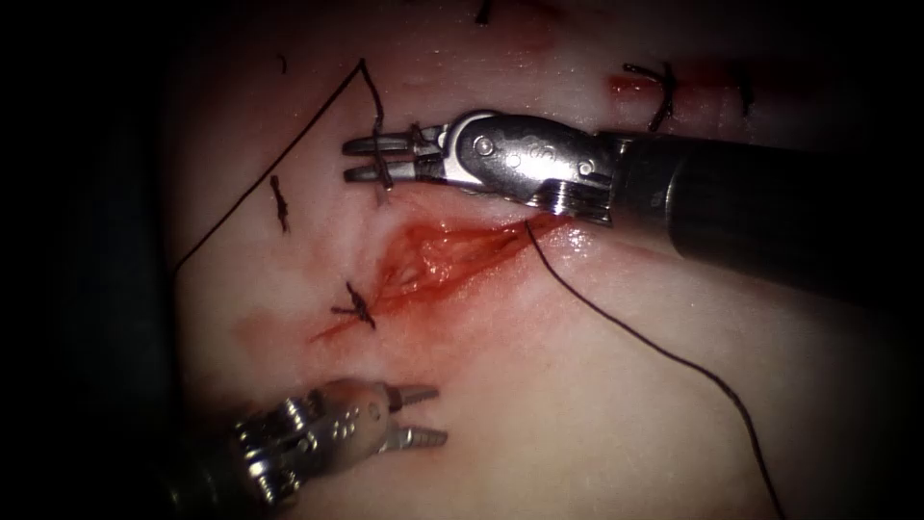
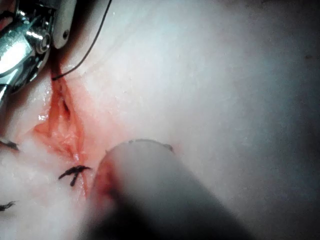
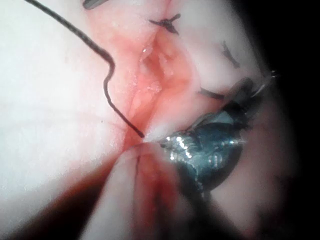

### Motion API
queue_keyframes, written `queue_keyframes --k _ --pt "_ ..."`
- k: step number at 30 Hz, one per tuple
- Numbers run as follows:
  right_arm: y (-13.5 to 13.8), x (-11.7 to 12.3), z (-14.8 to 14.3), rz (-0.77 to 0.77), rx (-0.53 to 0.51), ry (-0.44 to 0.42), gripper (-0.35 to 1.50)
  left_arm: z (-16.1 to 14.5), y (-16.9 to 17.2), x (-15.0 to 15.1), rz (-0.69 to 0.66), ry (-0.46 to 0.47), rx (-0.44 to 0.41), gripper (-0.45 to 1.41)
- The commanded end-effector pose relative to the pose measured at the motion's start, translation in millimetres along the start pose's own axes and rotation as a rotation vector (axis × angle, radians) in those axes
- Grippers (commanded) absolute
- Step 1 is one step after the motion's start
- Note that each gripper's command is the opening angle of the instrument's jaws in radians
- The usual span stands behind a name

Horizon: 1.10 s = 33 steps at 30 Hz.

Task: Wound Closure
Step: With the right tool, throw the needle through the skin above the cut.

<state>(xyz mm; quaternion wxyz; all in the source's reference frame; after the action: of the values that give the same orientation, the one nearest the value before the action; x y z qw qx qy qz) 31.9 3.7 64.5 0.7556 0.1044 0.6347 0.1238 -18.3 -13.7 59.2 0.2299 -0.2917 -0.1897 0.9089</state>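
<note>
The tissue [image 1: 577, 385] has an open red cut [image 1: 433, 260] with one knotted stitch [image 1: 356, 308] across its lower left end. My right tool [image 1: 348, 160] reaches in from the right and lies above the cut's upper edge, jaws open and pointing left. A dark thread [image 1: 383, 144] crosses between those jaws; it rises to a bend, then runs down to the left. Another thread [image 1: 654, 351] leaves the cut's right end [image 3: 142, 135] and trails to the lower right. My left tool [image 1: 438, 416] rests below the cut, jaws open, holding nothing.
A finished stitch [image 1: 662, 94] sits on a red line at the upper right. A short cut end of thread [image 1: 280, 204] lies left of the cut. Red fluid stains the tissue around the wound [image 2: 62, 125]. The right tool's wrist [image 2: 20, 50] stands at the cut's far end.
</note>
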Motion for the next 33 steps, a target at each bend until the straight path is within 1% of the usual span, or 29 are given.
queue_keyframes --k 1,2,5,10,11,12,14,15,16,17,18,21,22,23,25,29,32,33 --pt "0.6 0.3 0.7 0.031 -0.009 -0.004 -0.35 0.6 -0.3 0.3 0.001 0.002 0.002 0.41" --pt "0.9 0.2 0.6 0.050 -0.025 -0.018 -0.35 0.7 -0.3 0.3 0.001 0.002 0.002 0.41" --pt "1.1 0.4 0.2 0.058 -0.037 -0.025 -0.35 0.6 -0.3 0.4 0.001 0.002 0.001 0.42" --pt "1.0 0.8 0.3 0.061 -0.015 -0.025 -0.35 0.6 -0.3 0.4 0.001 0.002 0.001 0.42" --pt "0.9 0.6 0.6 0.112 -0.005 -0.023 -0.35 0.6 -0.3 0.4 0.001 0.002 0.001 0.42" --pt "0.9 0.6 0.6 0.112 -0.005 -0.023 -0.35 0.6 -0.3 0.4 0.001 0.002 0.001 0.42" --pt "0.8 0.3 1.0 0.180 0.018 -0.025 -0.35 0.6 -0.3 0.4 0.001 0.001 0.001 0.42" --pt "0.7 0.1 1.2 0.254 0.040 -0.025 -0.35 0.6 -0.3 0.4 0.001 0.001 0.000 0.42" --pt "0.7 0.1 1.2 0.254 0.040 -0.025 -0.35 0.6 -0.3 0.4 0.001 0.001 0.000 0.42" --pt "0.3 -0.2 1.4 0.338 0.062 -0.028 -0.35 0.5 -0.3 0.4 0.001 0.002 0.003 0.42" --pt "0.3 -0.2 1.4 0.338 0.062 -0.028 -0.35 0.5 -0.3 0.4 0.001 0.002 0.003 0.42" --pt "-0.4 -0.9 1.5 0.452 0.110 -0.040 -0.35 0.4 -0.3 0.5 0.001 0.002 0.004 0.43" --pt "-0.9 -1.3 1.6 0.515 0.134 -0.051 -0.35 0.3 -0.4 0.4 0.002 0.002 0.005 0.43" --pt "-0.9 -1.3 1.6 0.515 0.134 -0.051 -0.35 0.3 -0.4 0.4 0.002 0.002 0.005 0.43" --pt "-1.7 -1.9 1.7 0.627 0.171 -0.068 -0.35 0.2 -0.4 0.4 0.002 0.002 0.007 0.43" --pt "-3.0 -1.9 1.8 0.716 0.226 -0.091 -0.35 -0.1 -0.6 0.3 0.004 0.002 0.011 0.44" --pt "-3.6 -1.8 1.8 0.749 0.245 -0.090 -0.35 -0.5 -0.8 0.3 0.006 0.003 0.016 0.45" --pt "-4.6 -1.6 1.8 0.773 0.276 -0.103 -0.35 -0.8 -1.1 0.2 0.007 0.004 0.021 0.45"
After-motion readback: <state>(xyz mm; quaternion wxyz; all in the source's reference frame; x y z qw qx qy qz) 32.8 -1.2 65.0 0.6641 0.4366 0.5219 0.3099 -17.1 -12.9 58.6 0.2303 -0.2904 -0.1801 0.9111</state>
